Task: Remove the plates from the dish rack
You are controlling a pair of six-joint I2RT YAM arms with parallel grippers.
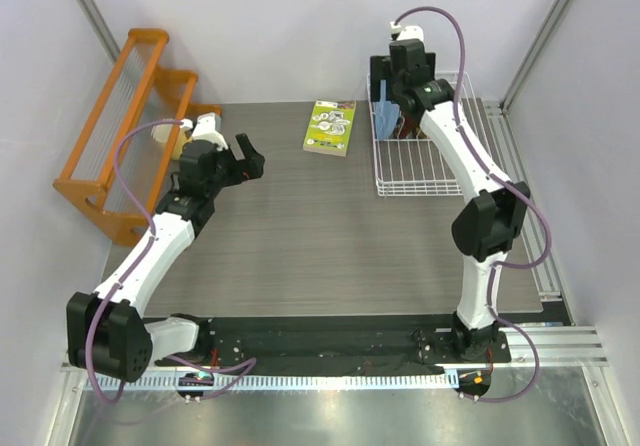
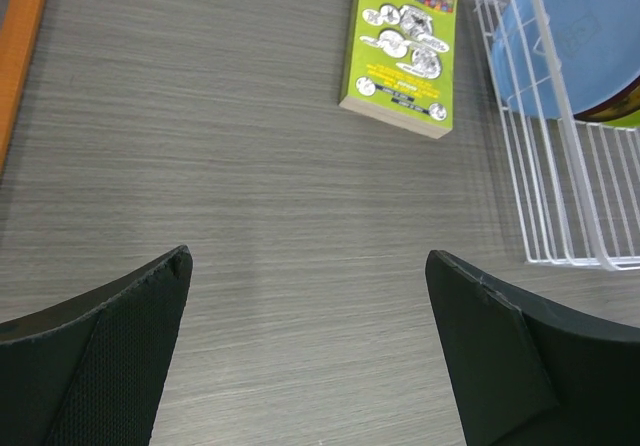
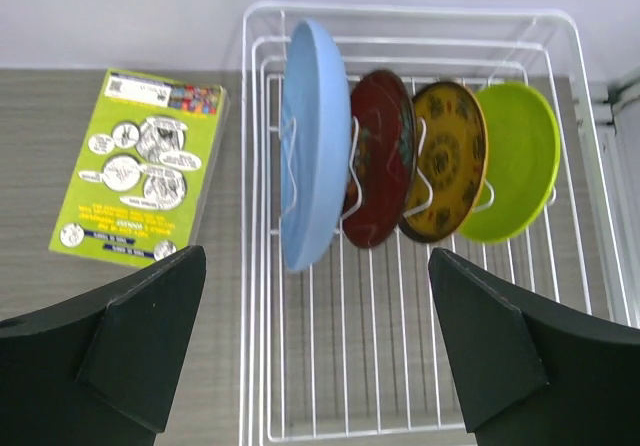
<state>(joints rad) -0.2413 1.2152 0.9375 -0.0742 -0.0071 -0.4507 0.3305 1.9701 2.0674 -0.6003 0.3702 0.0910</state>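
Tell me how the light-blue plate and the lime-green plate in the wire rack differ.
Size: the light-blue plate is clearly larger than the lime-green plate. Place: the light-blue plate stands at the row's end nearest the booklet; the lime-green plate stands at the opposite end. Both are plain and stand on edge in the white wire dish rack.

**Cameras: one overhead, two wrist**

Top external: high over the near edge, looking down and forward across the whole table (image 1: 300, 236); left wrist: low and close over the tabletop, facing the green booklet (image 2: 400, 51) and a corner of the dish rack (image 2: 563, 96); right wrist: near, above the rack, looking down on the upright plates (image 3: 380, 166); all three share booklet and rack.
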